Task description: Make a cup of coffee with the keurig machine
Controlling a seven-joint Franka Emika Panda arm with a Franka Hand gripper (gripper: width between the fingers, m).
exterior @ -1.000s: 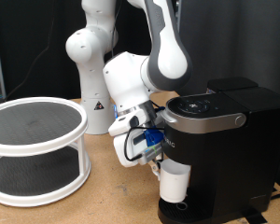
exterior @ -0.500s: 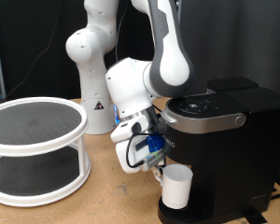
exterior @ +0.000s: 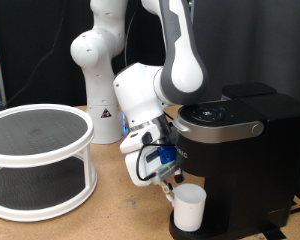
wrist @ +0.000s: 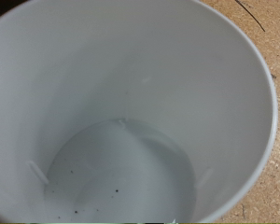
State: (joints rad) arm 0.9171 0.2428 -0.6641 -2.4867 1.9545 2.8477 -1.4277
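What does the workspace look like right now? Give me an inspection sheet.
Surface: brown wooden tabletop.
Job's things: white cup upright on the drip base of the black keurig machine, lid down; the wrist view looks into the cup, empty apart from dark specks.
Clutter: white two-tier round rack at the exterior view's left.
Hand: hand at the cup's rim; fingers not clearly visible.
Cables: black cable looped beside the blue wrist part.
Surroundings: dark backdrop; white arm base behind.

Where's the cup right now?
In the exterior view the cup sits at bottom centre on the keurig machine drip base, under its brew head, with the pincer at its upper left.
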